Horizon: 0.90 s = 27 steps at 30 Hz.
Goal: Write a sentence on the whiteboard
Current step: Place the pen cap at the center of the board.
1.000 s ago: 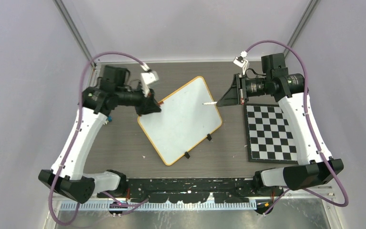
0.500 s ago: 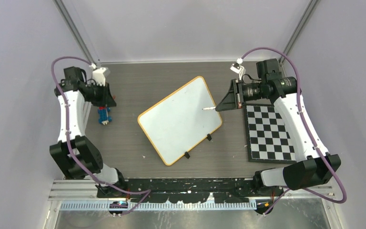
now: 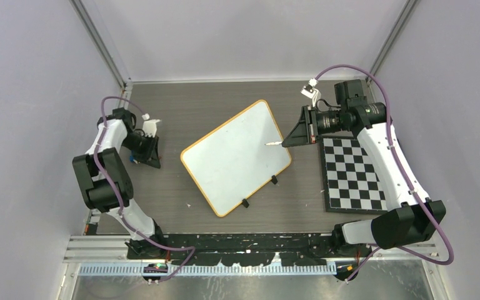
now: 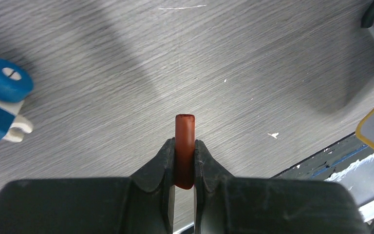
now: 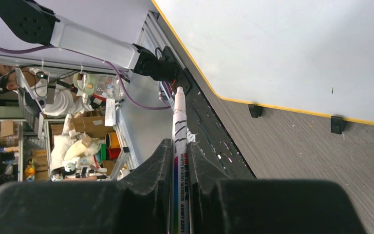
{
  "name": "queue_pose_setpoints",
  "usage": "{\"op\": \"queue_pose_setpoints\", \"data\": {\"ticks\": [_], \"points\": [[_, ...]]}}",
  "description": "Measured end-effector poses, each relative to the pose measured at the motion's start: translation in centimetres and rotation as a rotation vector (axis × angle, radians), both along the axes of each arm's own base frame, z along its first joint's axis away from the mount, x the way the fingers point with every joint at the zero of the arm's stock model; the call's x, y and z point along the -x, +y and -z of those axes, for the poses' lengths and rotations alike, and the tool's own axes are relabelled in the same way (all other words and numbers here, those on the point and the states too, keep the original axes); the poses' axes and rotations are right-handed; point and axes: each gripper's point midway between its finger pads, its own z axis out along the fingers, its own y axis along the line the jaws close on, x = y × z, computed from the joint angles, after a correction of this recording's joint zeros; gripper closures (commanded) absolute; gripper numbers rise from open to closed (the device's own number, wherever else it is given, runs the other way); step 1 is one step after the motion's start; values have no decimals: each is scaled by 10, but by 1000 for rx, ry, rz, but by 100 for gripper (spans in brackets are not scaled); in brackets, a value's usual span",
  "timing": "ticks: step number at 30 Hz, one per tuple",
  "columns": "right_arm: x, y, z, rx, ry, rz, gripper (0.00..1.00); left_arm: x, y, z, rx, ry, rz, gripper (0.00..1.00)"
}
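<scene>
The whiteboard [image 3: 236, 156] lies tilted in the middle of the table, white with an orange rim and two black feet; no sentence is in view on it. My right gripper [image 3: 287, 140] is shut on a white board marker [image 5: 179, 122]. The marker's bare tip [image 3: 269, 143] hangs over the board's right part. In the right wrist view the whiteboard [image 5: 282, 48] fills the upper right. My left gripper [image 3: 152, 152] is off to the board's left, over bare table. It is shut on a red-brown marker cap [image 4: 185, 129].
A black-and-white checkered mat [image 3: 355, 175] lies right of the board, under the right arm. A blue and white object [image 4: 0, 95] rests on the table beside the left gripper. A black rail [image 3: 250, 240] runs along the near edge.
The left arm pulled back from the board's left edge to the table's left side and folded, still holding the cap. The right arm and marker barely shifted.
</scene>
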Motion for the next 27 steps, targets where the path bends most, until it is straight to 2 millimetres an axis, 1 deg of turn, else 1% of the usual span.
{"op": "queue_pose_setpoints", "data": {"ticks": [7, 14, 16, 19, 27], "points": [[0, 0, 2, 0, 17, 6, 100, 6, -10, 27, -42, 67, 61, 85], [1, -1, 4, 7, 15, 13, 100, 2, -19, 50, -88, 96, 111, 73], [1, -1, 4, 9, 13, 15, 100, 1, -20, 56, -95, 110, 114, 68], [1, -1, 4, 9, 12, 15, 100, 2, -21, 60, -101, 118, 115, 62], [1, -1, 4, 9, 12, 15, 100, 3, -23, 58, -97, 126, 118, 59]]}}
